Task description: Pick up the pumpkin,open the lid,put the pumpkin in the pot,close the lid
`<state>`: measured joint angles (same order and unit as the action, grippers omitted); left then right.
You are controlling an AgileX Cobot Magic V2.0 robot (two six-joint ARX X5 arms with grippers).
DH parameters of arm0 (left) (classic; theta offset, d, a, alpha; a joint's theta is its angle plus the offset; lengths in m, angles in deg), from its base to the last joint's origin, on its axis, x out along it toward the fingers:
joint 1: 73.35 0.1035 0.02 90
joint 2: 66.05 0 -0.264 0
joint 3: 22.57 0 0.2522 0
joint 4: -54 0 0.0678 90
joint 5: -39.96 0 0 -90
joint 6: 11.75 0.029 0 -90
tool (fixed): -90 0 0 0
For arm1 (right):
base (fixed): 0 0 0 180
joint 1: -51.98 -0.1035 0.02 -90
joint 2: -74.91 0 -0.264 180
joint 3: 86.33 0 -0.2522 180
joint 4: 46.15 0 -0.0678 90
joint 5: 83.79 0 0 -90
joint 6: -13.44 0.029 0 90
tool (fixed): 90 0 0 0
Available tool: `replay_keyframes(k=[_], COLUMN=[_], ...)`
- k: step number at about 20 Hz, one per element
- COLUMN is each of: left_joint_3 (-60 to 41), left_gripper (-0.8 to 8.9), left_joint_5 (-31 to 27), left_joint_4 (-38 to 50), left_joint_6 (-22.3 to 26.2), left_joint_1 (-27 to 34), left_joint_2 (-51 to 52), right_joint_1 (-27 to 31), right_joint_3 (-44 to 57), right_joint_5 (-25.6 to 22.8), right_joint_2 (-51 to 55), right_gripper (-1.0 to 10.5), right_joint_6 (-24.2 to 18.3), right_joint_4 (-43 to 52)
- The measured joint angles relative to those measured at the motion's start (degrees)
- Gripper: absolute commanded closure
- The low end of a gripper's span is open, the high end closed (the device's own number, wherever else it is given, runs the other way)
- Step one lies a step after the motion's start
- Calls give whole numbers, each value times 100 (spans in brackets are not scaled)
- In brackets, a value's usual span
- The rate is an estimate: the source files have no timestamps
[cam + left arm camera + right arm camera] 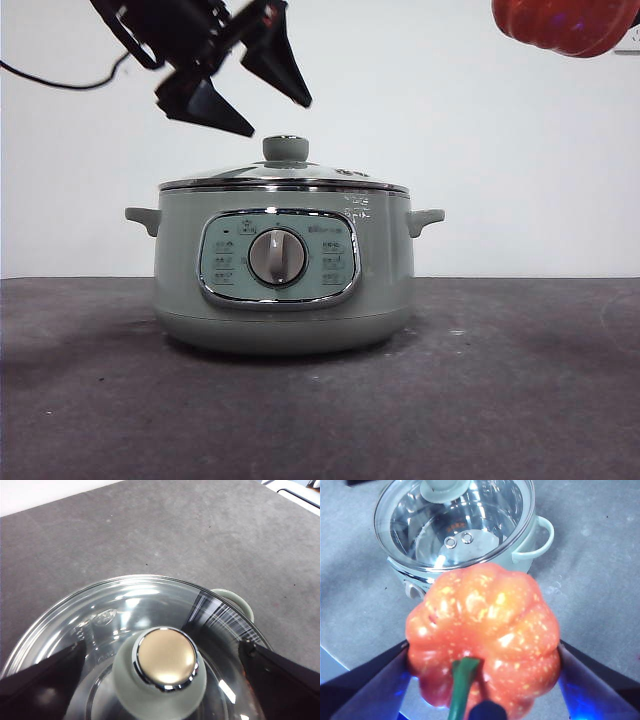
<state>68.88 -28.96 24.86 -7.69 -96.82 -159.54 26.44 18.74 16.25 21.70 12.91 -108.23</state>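
Small markings on the pot's point(285, 270) front panel point(278, 259) around the dial point(277, 257), too small to read

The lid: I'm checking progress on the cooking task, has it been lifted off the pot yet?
No, the lid sits on the pot, with the left gripper open above its knob.

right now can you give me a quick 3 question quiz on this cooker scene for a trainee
1. True or false: the glass lid is off the electric cooker.
2. Which end effector holds the toy pumpkin? A left, B right.
3. Fill in: the open left end effector hovers with one jaw on each side of the lid's ____.

Key
1. False, it sits on the cooker.
2. B, the right end effector, held high off the table.
3. Knob, not yet gripped.
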Motion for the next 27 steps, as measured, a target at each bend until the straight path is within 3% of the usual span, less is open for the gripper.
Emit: replay_keyframes(k=[12, 13, 16, 18, 21, 24, 27], left_joint_3=[0, 0, 0, 0, 0, 28, 28], left_gripper=[162, 201, 514, 654, 702, 818, 822], left_joint_5=[-254, -291, -297, -289, -249, -175, -155], left_joint_4=[155, 155, 153, 92, 90, 63, 59], left_joint_6=[153, 153, 153, 155, 199, 245, 258], left_joint_1=[-116, -116, -116, -120, -120, -149, -146], left_joint_2=[-442, -442, -442, -442, -442, -409, -409], right_joint_1=[0, 0, 0, 0, 0, 0, 0], right_joint_3=[0, 0, 0, 0, 0, 0, 0], right_joint_5=[0, 0, -2, -4, -4, -7, -7], right_joint_2=[0, 0, 0, 0, 0, 0, 0], right_gripper=[958, 958, 958, 958, 958, 958, 958], right_joint_6=[13, 15, 15, 13, 13, 13, 13], right_joint_4=[-4, -7, -4, -4, -4, -4, -4])
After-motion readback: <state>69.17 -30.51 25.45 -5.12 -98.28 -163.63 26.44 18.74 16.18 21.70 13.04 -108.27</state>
